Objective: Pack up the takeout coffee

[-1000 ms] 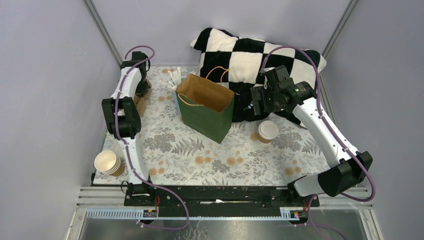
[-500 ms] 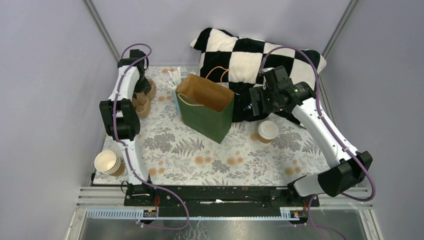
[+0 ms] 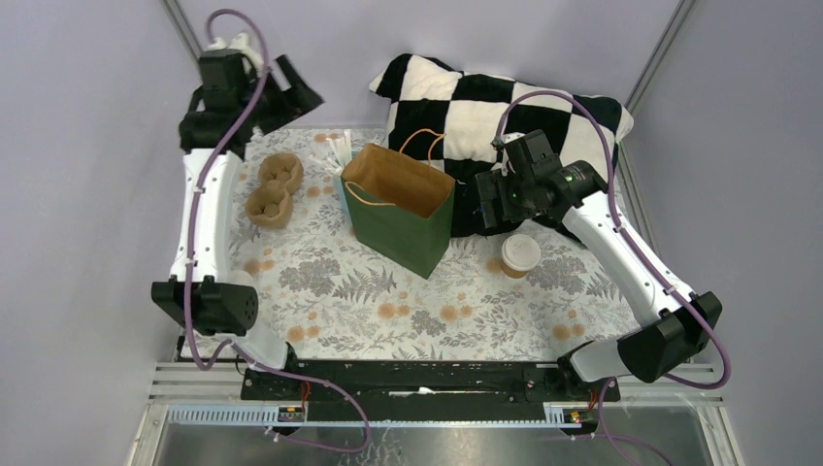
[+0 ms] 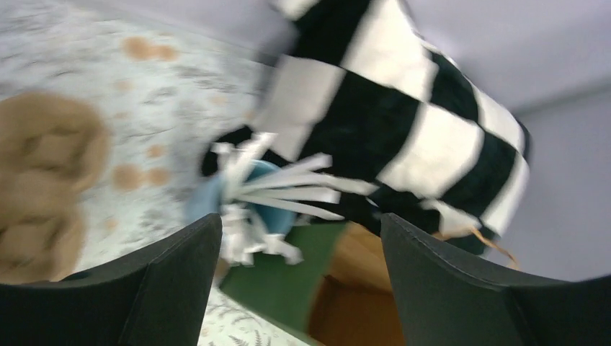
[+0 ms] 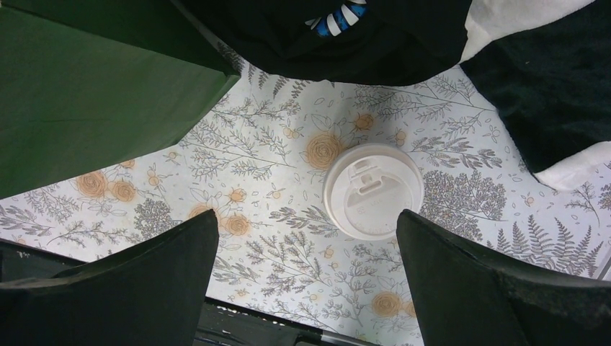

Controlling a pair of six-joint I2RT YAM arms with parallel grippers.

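Both jaws wide, empty; takeout coffee [image 5: 372, 190] seen top-down in right wrist view, sides hidden; left wrist view blurred.

Mid-table [image 3: 427, 311]: paper bag [image 3: 400, 218], upright. Right of it, apart: takeout coffee [image 3: 521, 254], upright on the table. Behind both, at the far edge: pillow [image 3: 485, 112]. Just beside the paper bag's far left corner: cup of straws [image 3: 337, 155]. Further left: cup carrier [image 3: 274, 189], flat on the table. Above and just behind the takeout coffee: right gripper [image 3: 490, 199]. Raised over the far left corner, behind the cup carrier: left gripper [image 3: 296, 92].
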